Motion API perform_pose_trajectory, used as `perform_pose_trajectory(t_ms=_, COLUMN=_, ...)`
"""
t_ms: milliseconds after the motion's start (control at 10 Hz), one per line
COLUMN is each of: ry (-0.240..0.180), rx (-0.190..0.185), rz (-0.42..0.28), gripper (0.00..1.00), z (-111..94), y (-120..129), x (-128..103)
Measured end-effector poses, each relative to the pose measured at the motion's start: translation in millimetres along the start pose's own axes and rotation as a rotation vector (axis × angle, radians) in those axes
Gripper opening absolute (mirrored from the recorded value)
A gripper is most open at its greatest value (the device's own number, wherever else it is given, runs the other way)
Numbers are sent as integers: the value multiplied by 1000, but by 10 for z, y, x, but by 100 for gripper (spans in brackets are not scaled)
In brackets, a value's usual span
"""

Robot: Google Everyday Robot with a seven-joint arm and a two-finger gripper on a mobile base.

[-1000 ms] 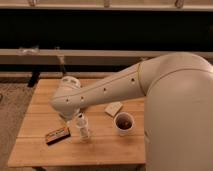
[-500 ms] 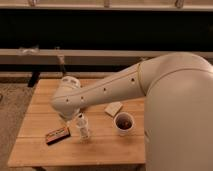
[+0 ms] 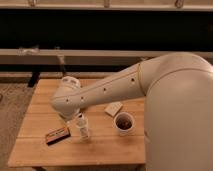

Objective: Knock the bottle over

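Observation:
The small clear bottle [image 3: 83, 127] with a white cap stands upright on the wooden table [image 3: 105, 147], left of centre. My white arm reaches in from the right across the table, with its rounded wrist [image 3: 67, 97] above and behind the bottle. My gripper [image 3: 70, 120] hangs below the wrist, just left of the bottle's top and close to it. It is mostly hidden by the wrist. I cannot tell whether it touches the bottle.
A flat dark rectangular box [image 3: 57, 135] lies left of the bottle near the table's front. A white cup with dark contents [image 3: 124, 123] stands to the right. A small pale flat object [image 3: 114, 108] lies behind the cup. A dark wall and rail run behind the table.

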Motion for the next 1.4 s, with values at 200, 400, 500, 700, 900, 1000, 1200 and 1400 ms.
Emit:
perform_pose_trajectory(t_ms=200, ry=0, rx=0, rz=0, gripper=62, z=1, y=0, x=-1)
perform_pose_trajectory(t_ms=400, ry=-1, rx=1, rz=0, gripper=62, z=6, y=-2, x=-2)
perform_pose_trajectory(t_ms=500, ry=-1, rx=1, rz=0, gripper=62, z=6, y=-1, x=-5)
perform_pose_trajectory(t_ms=700, ry=-1, rx=1, rz=0, gripper=62, z=6, y=-2, x=-3)
perform_pose_trajectory(t_ms=900, ry=-1, rx=0, rz=0, gripper=62, z=5, y=-1, x=-3)
perform_pose_trajectory(t_ms=1000, ry=-2, rx=-3, rz=0, gripper=62, z=1, y=7, x=3)
perform_pose_trajectory(t_ms=1200, ry=-30, rx=-27, rz=-29, gripper=62, z=-74, y=89, x=128)
perform_pose_trajectory(t_ms=1400, ry=-51, rx=-52, rz=-45, gripper=62, z=-179, y=236, x=205)
